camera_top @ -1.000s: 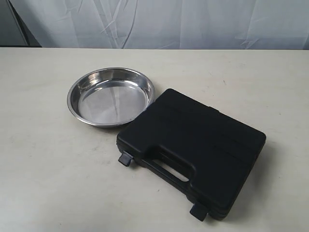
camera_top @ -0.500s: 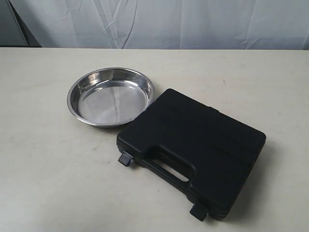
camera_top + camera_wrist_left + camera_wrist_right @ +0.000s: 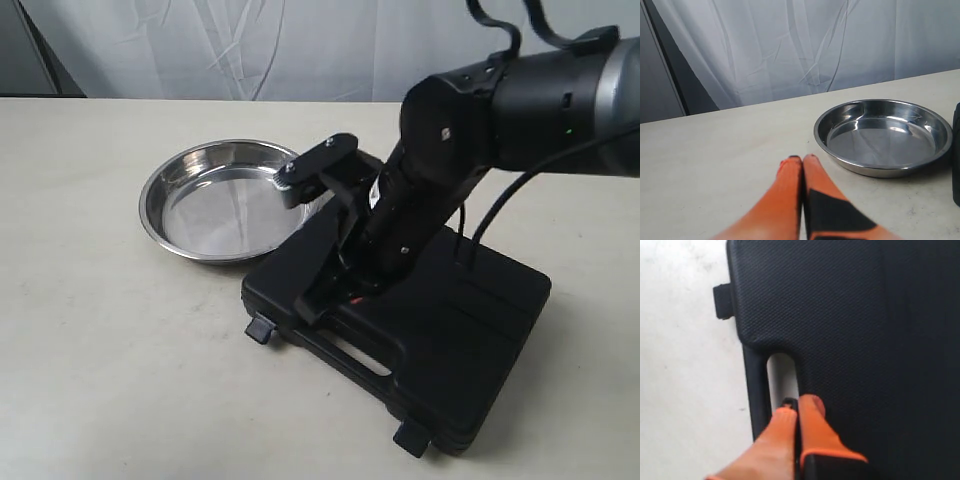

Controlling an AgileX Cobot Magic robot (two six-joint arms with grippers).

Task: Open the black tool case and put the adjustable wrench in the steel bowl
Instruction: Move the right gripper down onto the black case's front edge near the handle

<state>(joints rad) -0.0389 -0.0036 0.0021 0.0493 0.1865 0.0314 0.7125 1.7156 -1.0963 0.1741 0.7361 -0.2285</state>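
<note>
A: Where is the case point(image 3: 430, 320)?

B: Flat on the table point(image 3: 100, 360), lid shut, so its inside is hidden. Its handle cutout point(image 3: 362, 356) faces the camera in the exterior view, and two latches point(image 3: 260, 328) stick out of that same edge, one on either side of the cutout.

A: And the bowl point(image 3: 222, 215)?

B: Upright on the table, just beside the case's back corner, at the end away from the right arm's base. The arm hides that corner, so I cannot tell if rim and case touch.

A: What about the right gripper point(image 3: 798, 406)?

B: It is still moving above the case lid. Its orange fingers point(image 3: 812, 427) are pressed together with nothing between them, and the tips are above the inner end of the handle cutout. One tip is over the lid and the other is over the slot's edge.

A: The left gripper point(image 3: 802, 159)?

B: Only its own wrist camera shows it. Its fingers are pressed together as well and hold nothing. It is held well above bare table, off the case on the bowl's side, with a sliver of the case's edge visible just beyond the bowl.
</note>
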